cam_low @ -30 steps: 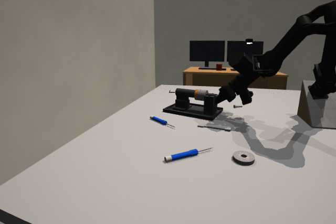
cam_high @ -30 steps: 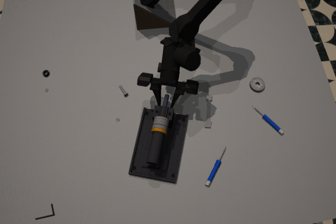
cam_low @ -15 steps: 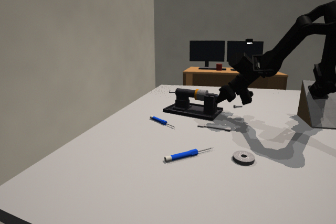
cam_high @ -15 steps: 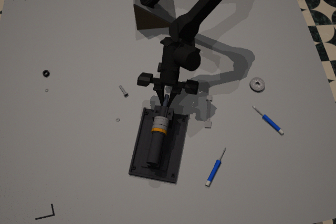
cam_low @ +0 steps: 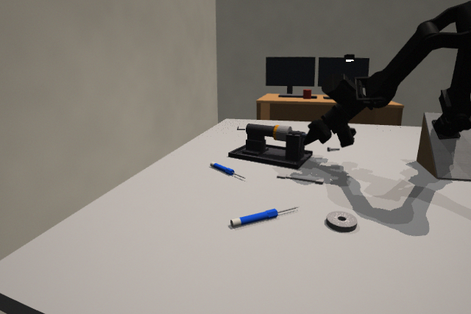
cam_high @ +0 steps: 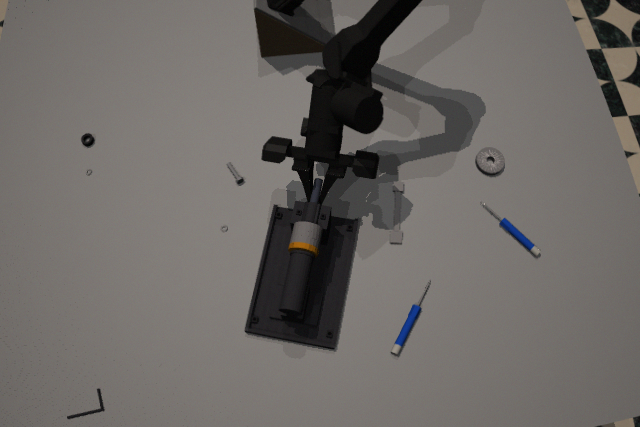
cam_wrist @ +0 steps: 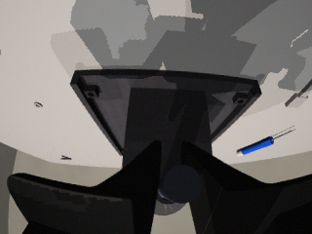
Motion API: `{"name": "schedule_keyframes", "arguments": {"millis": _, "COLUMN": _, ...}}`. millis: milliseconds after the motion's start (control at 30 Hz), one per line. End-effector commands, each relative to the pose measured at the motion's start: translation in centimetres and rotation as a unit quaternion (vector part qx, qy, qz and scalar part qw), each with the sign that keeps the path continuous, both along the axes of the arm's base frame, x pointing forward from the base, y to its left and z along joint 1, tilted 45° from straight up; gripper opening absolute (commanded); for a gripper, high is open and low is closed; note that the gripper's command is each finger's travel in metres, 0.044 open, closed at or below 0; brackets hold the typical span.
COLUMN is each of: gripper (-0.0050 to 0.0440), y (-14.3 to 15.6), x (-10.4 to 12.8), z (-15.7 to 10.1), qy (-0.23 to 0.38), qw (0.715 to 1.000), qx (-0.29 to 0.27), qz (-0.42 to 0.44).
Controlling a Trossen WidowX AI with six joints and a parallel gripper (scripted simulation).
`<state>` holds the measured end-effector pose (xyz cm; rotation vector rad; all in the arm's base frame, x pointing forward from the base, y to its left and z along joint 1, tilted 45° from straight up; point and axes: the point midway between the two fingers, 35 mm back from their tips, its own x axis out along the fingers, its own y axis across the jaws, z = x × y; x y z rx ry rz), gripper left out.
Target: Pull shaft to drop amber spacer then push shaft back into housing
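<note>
A dark base plate (cam_high: 302, 273) carries the big housing block (cam_high: 296, 285), a small support bracket (cam_high: 310, 216) and a shaft (cam_high: 316, 188) running through them. On the shaft sit a grey spacer (cam_high: 304, 232) and an amber spacer (cam_high: 302, 247), the amber one right against the housing. They also show in the side view, amber spacer (cam_low: 275, 130) beside the housing (cam_low: 258, 131). My gripper (cam_high: 315, 193) is shut on the free end of the shaft that sticks out past the bracket. In the wrist view the fingers clamp the round shaft end (cam_wrist: 179, 183).
Two blue screwdrivers (cam_high: 409, 321) (cam_high: 513, 232) lie right of the plate, and a grey disc (cam_high: 489, 160) farther right. A grey bar (cam_high: 397, 215), a bolt (cam_high: 235, 173), small washers (cam_high: 223, 228), a black ring (cam_high: 89, 142) and an Allen key (cam_high: 87, 406) lie around.
</note>
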<state>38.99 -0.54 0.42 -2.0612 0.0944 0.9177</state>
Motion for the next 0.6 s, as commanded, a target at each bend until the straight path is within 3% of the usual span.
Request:
{"name": "schedule_keyframes", "arguments": {"millis": 0, "gripper": 0.0000, "y": 0.17, "x": -0.46, "z": 0.13, "qy": 0.001, "qw": 1.000, "qx": 0.002, "qz": 0.000}}
{"name": "schedule_keyframes", "arguments": {"millis": 567, "gripper": 0.0000, "y": 0.48, "x": -1.30, "z": 0.31, "qy": 0.001, "qw": 1.000, "qx": 0.002, "qz": 0.000}}
